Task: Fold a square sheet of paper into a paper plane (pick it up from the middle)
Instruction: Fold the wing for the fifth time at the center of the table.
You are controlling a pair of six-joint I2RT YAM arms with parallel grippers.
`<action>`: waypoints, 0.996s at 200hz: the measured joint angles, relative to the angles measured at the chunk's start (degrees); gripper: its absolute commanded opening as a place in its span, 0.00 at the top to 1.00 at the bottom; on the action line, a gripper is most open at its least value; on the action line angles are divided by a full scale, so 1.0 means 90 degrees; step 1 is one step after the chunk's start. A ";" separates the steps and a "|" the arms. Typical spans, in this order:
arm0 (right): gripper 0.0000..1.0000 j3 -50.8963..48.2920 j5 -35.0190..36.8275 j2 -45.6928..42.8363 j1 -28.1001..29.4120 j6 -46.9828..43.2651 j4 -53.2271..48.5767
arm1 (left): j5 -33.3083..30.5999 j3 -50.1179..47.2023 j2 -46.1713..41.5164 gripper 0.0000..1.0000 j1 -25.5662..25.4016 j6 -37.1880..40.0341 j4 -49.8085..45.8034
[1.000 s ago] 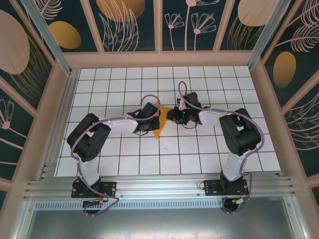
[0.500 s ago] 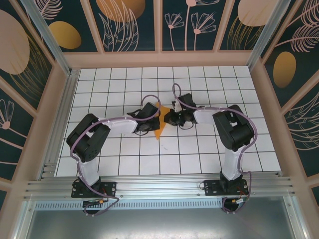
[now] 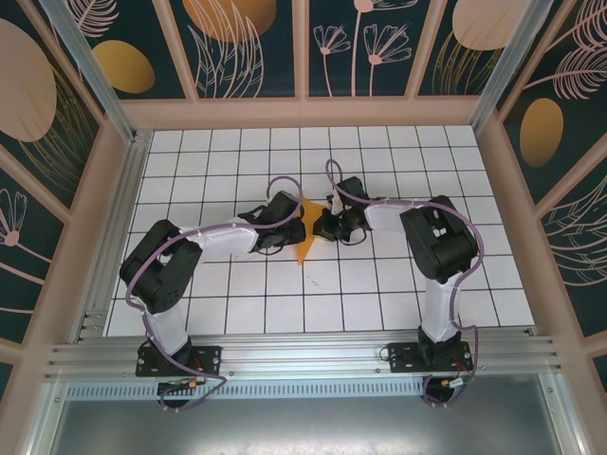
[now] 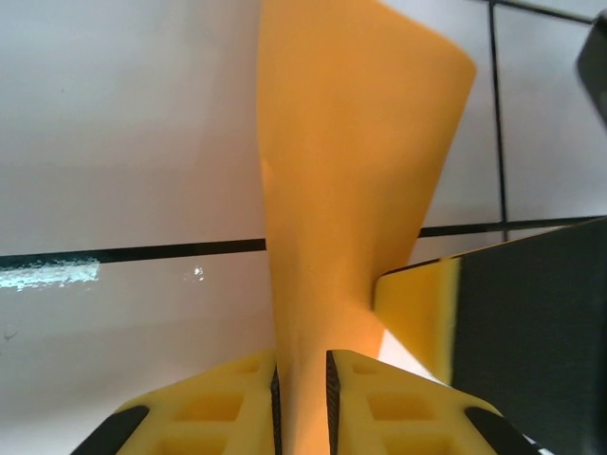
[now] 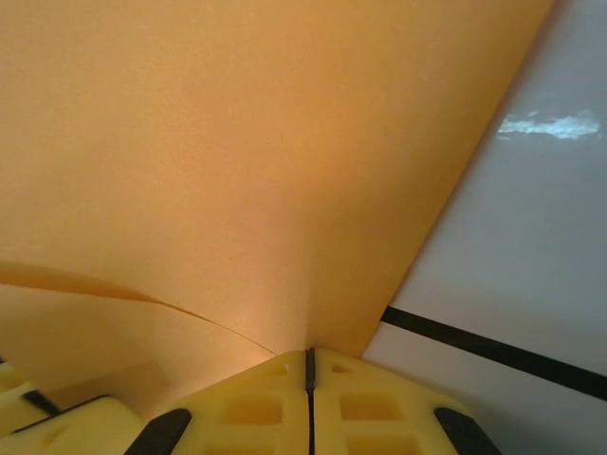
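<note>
Low over the table (image 3: 379, 284), left hand (image 3: 297, 230) and right hand (image 3: 319, 226) flanking paper (image 3: 303, 248)

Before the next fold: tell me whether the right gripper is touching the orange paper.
Touching. In the right wrist view, the right gripper is shut on the orange paper.

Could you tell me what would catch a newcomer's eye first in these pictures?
The bright orange paper stands out at the middle of the white tiled table. The right end effector is shut on it, and it also passes between the fingers of the left end effector.
</note>
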 measured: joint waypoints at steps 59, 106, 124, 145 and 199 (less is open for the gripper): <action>0.93 0.0022 0.0002 0.0010 0.0000 0.0005 -0.0036 | -0.0389 0.0126 0.0010 0.95 -0.0002 -0.0168 -0.0299; 0.93 0.0019 -0.0007 0.0012 0.0000 0.0073 -0.0012 | -0.0695 0.0510 0.0277 0.96 -0.0192 -0.0163 -0.0590; 0.93 0.0005 -0.0034 0.0015 -0.0002 0.0129 0.0024 | -0.0719 0.0571 0.0308 0.89 -0.0270 -0.0165 -0.0624; 0.94 -0.0058 -0.0121 0.0017 -0.0039 0.0223 0.0134 | -0.0663 0.0593 0.0308 0.83 -0.0304 -0.0192 -0.0590; 0.94 -0.0136 -0.0260 0.0029 -0.0080 0.0338 0.0291 | -0.0087 0.0435 0.0306 0.76 -0.0304 -0.0410 0.0046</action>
